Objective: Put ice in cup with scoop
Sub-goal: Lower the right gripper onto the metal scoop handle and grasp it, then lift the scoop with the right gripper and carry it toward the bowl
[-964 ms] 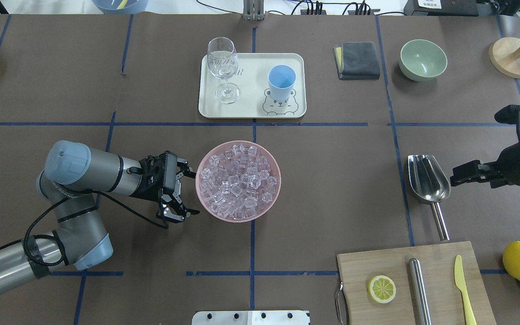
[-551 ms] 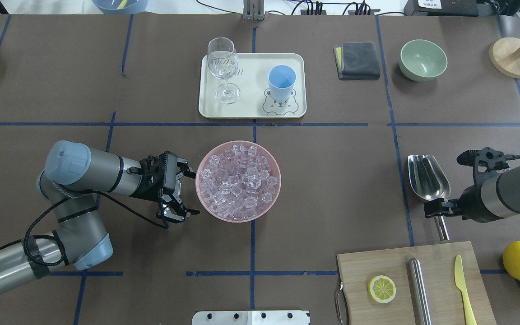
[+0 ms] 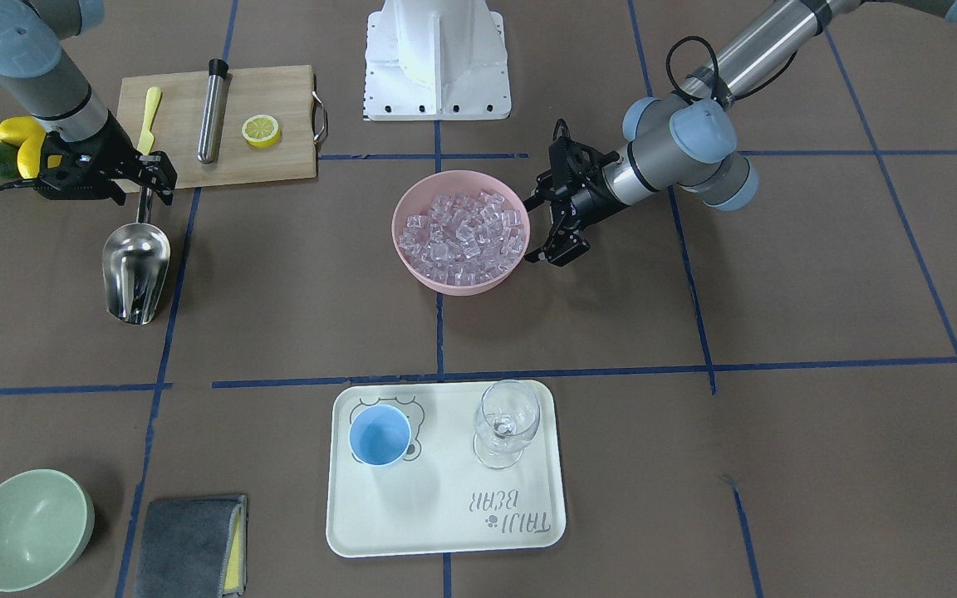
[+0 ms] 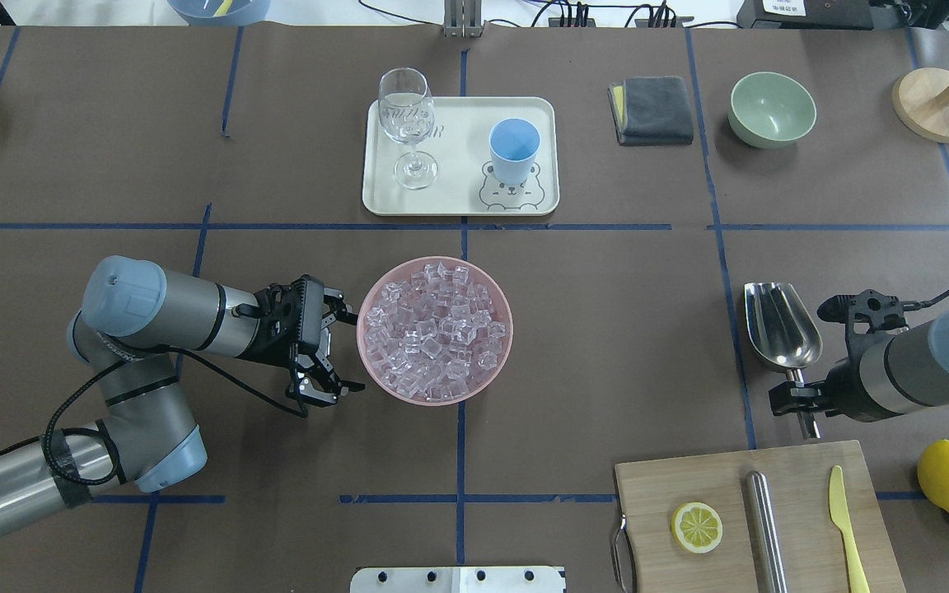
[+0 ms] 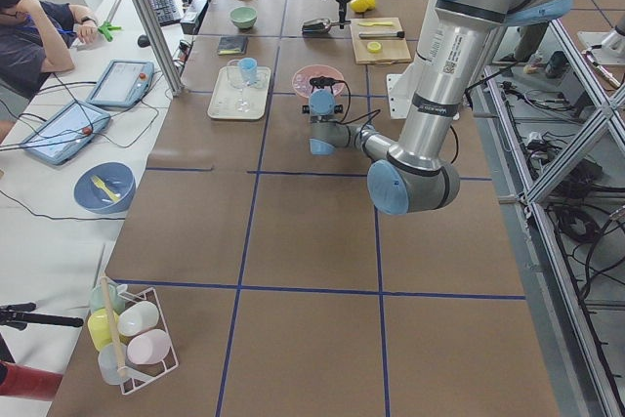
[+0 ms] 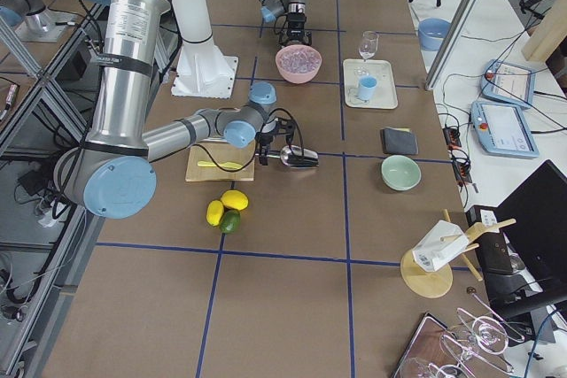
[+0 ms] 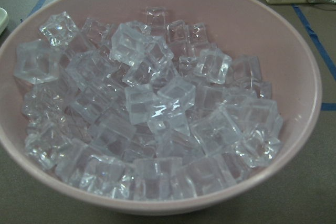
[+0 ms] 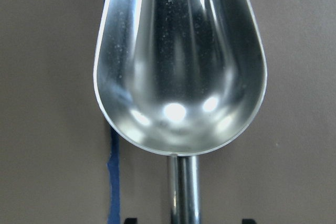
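The steel scoop (image 4: 781, 333) lies on the table at the right, bowl away from me and handle toward the cutting board; it also shows in the front view (image 3: 136, 270) and fills the right wrist view (image 8: 178, 66). My right gripper (image 4: 802, 401) is open, low over the handle, its fingertips (image 8: 130, 220) standing clear on either side. The ice (image 4: 437, 329) (image 7: 152, 119) fills a pink bowl (image 4: 433, 400) at the table's middle. My left gripper (image 4: 343, 350) is open and empty beside the bowl's left rim. The light-blue cup (image 4: 514, 147) stands upright on a cream tray (image 4: 458, 177).
A clear stemmed glass (image 4: 407, 115) shares the tray. A cutting board (image 4: 722, 482) with a lemon slice (image 4: 697, 527), steel cylinder (image 4: 765, 527) and yellow knife (image 4: 845, 527) lies just in front of the scoop's handle. Lemons (image 4: 948, 476), a green bowl (image 4: 772, 109) and a grey cloth (image 4: 652, 109) are at the right.
My right gripper has swung from beside the scoop's bowl back to its handle and now straddles it. The left arm and the scoop have not moved.
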